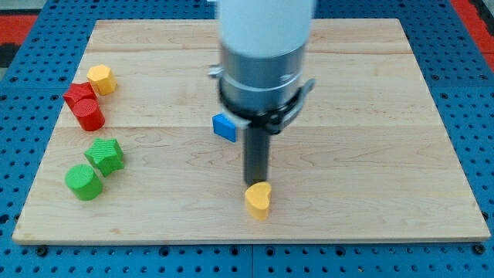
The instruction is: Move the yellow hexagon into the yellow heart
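A wooden table (370,116) carries small blocks. The arm has no jaws, only a dark rod; my tip (255,184) touches the top of the yellow heart (258,200) near the view's bottom centre. The yellow hexagon (101,79) sits well apart at upper left, touching the red blocks (84,105).

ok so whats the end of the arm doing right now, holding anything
No claw: only a rod. My tip holds nothing, sitting just above the yellow heart-shaped block, apparently touching it; the yellow hexagon block is far off, upper left.
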